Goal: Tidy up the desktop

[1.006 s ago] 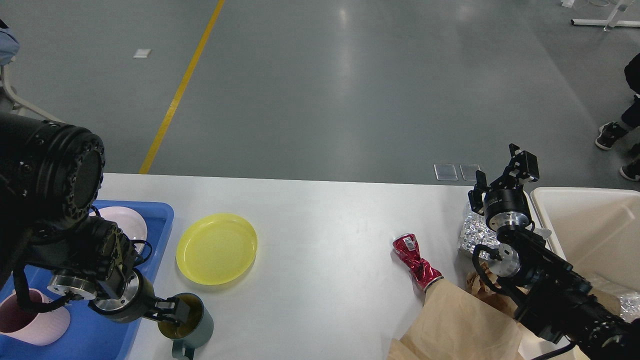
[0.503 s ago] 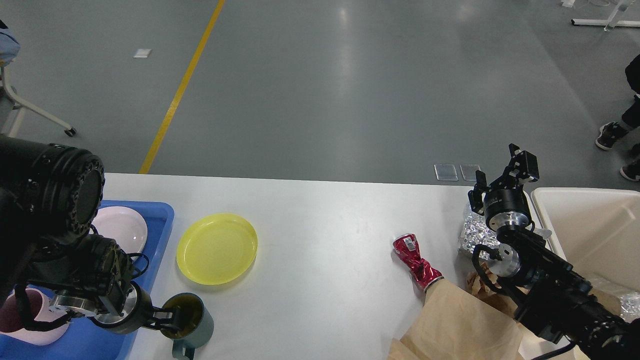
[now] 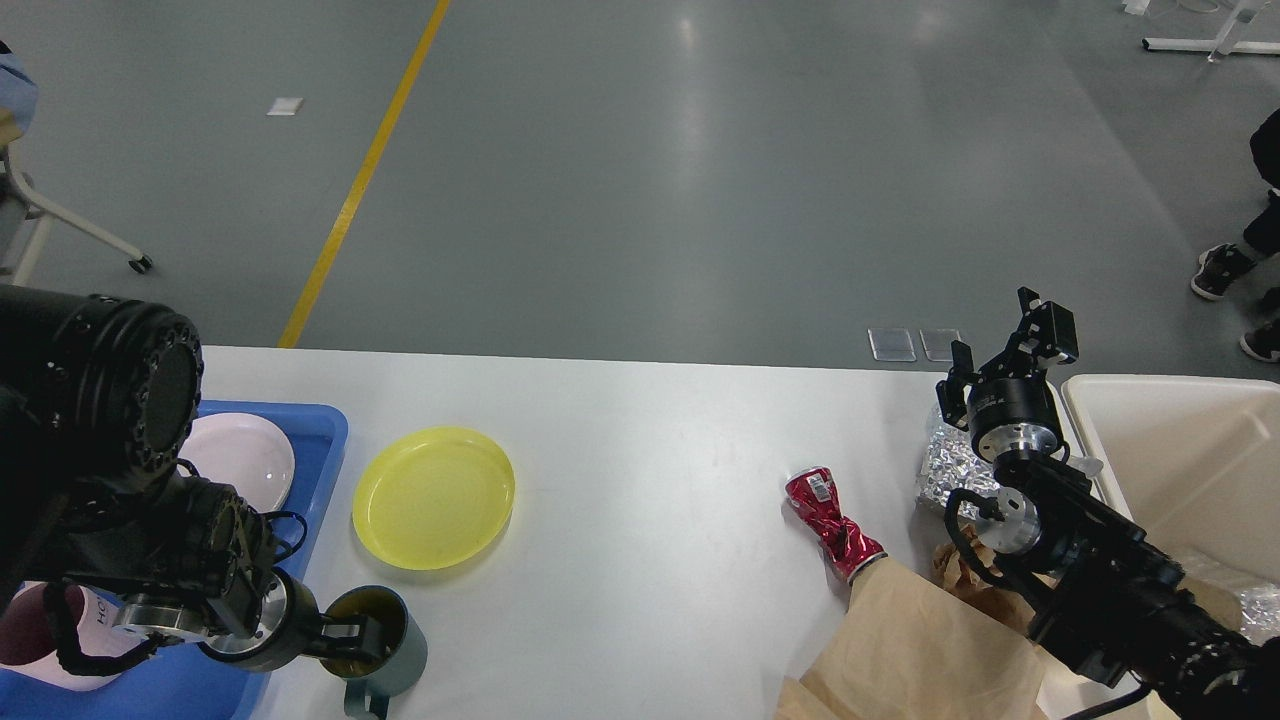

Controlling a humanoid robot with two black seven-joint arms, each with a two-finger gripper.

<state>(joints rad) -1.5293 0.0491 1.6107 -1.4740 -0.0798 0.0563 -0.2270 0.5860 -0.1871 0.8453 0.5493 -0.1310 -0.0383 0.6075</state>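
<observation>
Since a second ago, the left jaws (image 3: 350, 636) have dropped lower and now clamp the rim of the dark green mug (image 3: 378, 640) on the white tabletop (image 3: 650, 470); a yellow plate (image 3: 433, 496) sits just beyond them. Right jaws (image 3: 1010, 345) hang apart above crumpled foil (image 3: 945, 465), unmoved.

Yellow plate (image 3: 433, 497), crumpled red can (image 3: 833, 523), blue tray (image 3: 318, 452), grey-green mug (image 3: 385, 645).
</observation>
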